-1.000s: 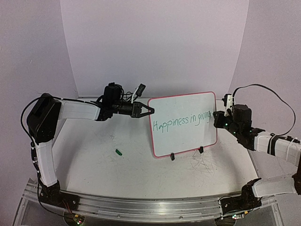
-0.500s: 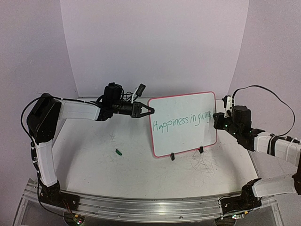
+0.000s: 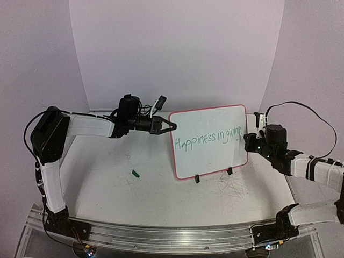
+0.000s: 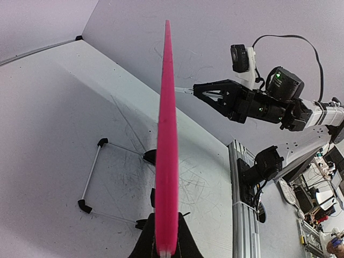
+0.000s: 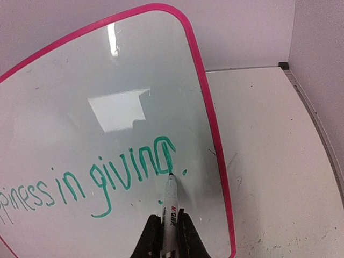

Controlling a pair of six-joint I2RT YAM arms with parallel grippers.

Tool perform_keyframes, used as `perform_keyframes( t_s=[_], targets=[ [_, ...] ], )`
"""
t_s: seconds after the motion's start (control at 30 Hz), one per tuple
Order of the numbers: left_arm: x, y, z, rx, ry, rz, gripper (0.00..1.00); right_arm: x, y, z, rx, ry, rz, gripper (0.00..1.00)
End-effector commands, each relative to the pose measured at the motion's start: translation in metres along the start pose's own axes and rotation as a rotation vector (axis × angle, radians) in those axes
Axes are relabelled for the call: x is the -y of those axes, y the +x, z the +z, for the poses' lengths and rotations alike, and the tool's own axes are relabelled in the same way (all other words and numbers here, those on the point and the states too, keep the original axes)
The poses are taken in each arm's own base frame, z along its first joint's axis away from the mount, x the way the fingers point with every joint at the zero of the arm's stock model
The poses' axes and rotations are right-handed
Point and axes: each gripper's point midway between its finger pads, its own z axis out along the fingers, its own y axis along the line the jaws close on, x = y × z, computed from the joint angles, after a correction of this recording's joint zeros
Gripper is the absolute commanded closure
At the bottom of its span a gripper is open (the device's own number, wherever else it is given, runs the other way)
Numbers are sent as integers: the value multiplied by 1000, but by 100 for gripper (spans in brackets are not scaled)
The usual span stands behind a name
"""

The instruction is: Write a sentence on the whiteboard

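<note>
Green lettering, the sentence (image 3: pixel 208 140), is reading "Happiness in giving" across the whiteboard (image 3: pixel 207 121), which is standing upright on the desk (image 3: pixel 107 188). The left tool (image 3: pixel 171 127) is pinching its pink left rim. The right tool (image 5: pixel 168 228) is gripping a marker (image 5: pixel 171 207), whose tip is touching the board at the last g of "giving"; its red barrel print is unreadable. A small green object (image 3: pixel 136 173) is lying nearby.

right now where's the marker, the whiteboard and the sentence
marker (image 5: pixel 170 203): right wrist view, white barrel
whiteboard (image 3: pixel 210 159): top external view, bare lower face
sentence (image 3: pixel 207 140): top external view, middle of the lettering
</note>
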Motion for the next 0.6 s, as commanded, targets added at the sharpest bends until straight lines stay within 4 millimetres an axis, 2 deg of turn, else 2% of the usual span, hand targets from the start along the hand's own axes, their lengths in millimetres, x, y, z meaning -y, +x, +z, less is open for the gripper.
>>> perform_keyframes(
  t_s=[0.0, 0.57],
  targets=[
    [26, 9, 6, -45, 56, 13, 100, 2, 3, -4, -3, -2, 17, 100],
    [25, 11, 7, -49, 56, 9, 100, 1, 14, -4, -32, -15, 28, 100]
  ],
)
